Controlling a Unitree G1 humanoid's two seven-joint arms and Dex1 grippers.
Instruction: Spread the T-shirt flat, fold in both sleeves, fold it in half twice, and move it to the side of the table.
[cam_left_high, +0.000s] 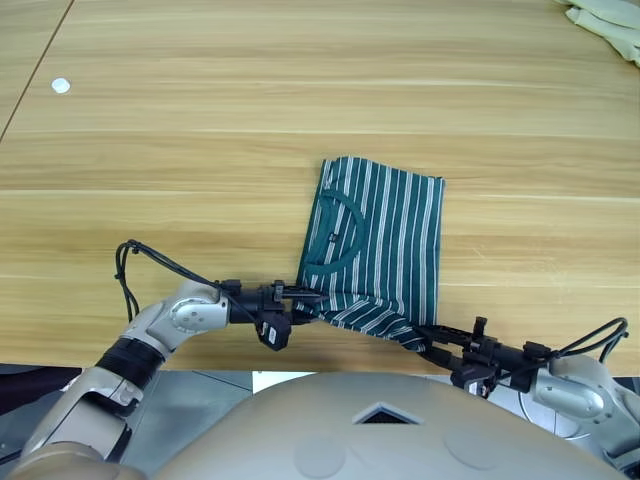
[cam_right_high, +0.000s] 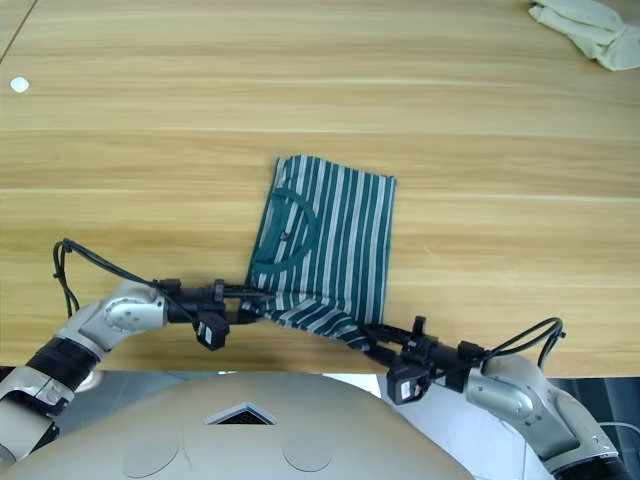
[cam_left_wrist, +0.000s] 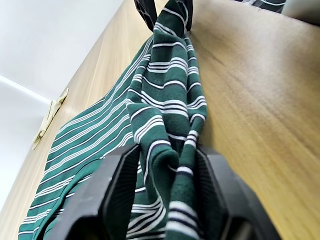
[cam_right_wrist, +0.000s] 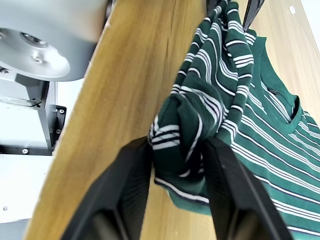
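A dark green T-shirt with thin white stripes (cam_left_high: 385, 230) lies near the middle of a light wooden desk (cam_left_high: 200, 120), closer to its near edge. The T-shirt is folded into a narrow upright rectangle, with its round neckline showing on the left half. The far part lies flat on the wood, while the near edge is bunched and drawn into a slanted line between the two grippers. The left gripper (cam_left_high: 305, 297) is at the near left corner, its black fingers (cam_left_wrist: 115, 185) pinching a gathered wad of striped fabric. The right gripper (cam_left_high: 415, 335) is at the near right corner, just by the desk's near edge, its black fingers (cam_right_wrist: 227, 180) likewise clamped on a twisted bundle of cloth. A crumpled pale cloth (cam_left_high: 605, 25) sits at the far right corner of the desk, well apart from the T-shirt. A small white round spot (cam_left_high: 61, 86) lies far to the left.
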